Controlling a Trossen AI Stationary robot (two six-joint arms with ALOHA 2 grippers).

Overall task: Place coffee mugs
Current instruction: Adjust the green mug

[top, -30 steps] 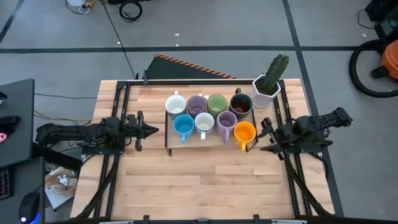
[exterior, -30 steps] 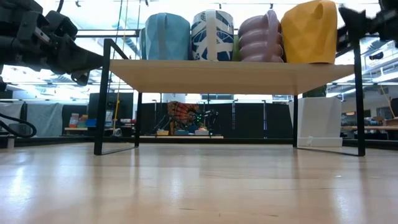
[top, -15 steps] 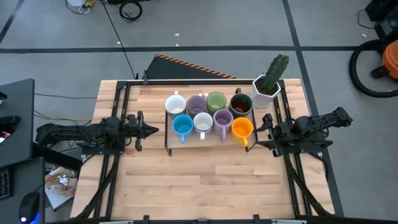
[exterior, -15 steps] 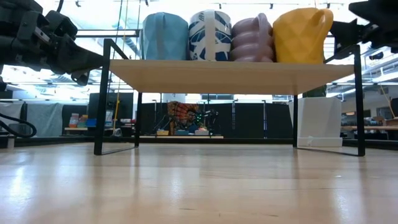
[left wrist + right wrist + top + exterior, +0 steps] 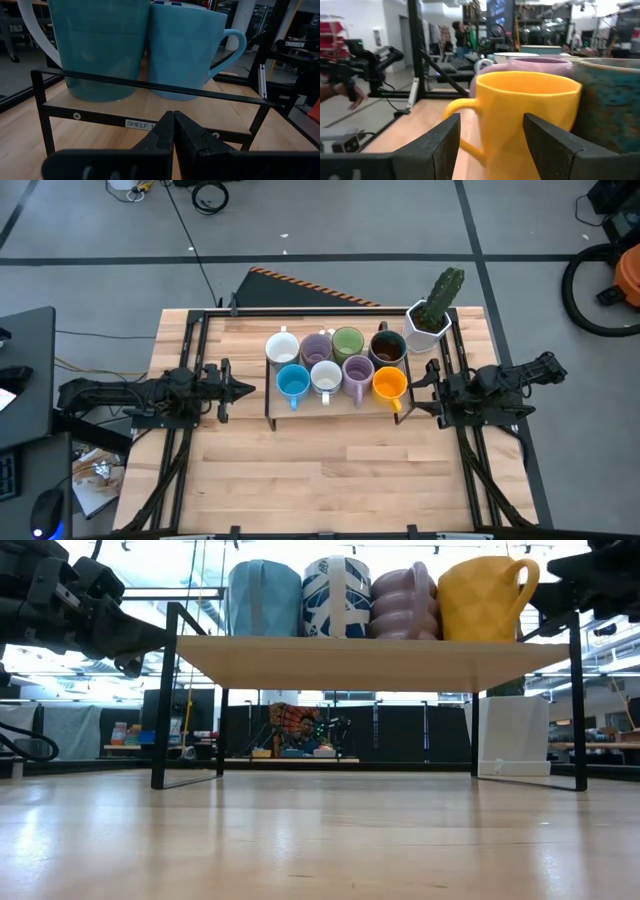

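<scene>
Pale wooden planks make up the desk point(image 5: 320, 480), its near part bare. Farther in stands a low black-framed shelf point(image 5: 335, 405) that carries all eight coffee mugs in two rows of four. In the nearer row, from the left arm's side to the right arm's, sit the blue mug point(image 5: 294, 382), a white mug point(image 5: 327, 378), a lilac mug point(image 5: 358, 376) and the orange mug point(image 5: 389, 385). Behind them stand the other white mug point(image 5: 282, 347), the second lilac mug point(image 5: 316, 348), the green mug point(image 5: 348, 344) and the dark brown mug point(image 5: 387, 348).

Just beside the orange mug is the right gripper point(image 5: 418, 392), its fingers spread wide and holding nothing; in the right wrist view one finger overlaps the orange mug's body and the other is at its handle. The left gripper point(image 5: 243, 389) rests off the shelf's other end, level with the blue mug, its fingers pressed together and empty.

At the desk's far corner on the right arm's side, beyond the shelf, stands a white faceted pot point(image 5: 424, 330) with a green cactus point(image 5: 441, 297).
</scene>
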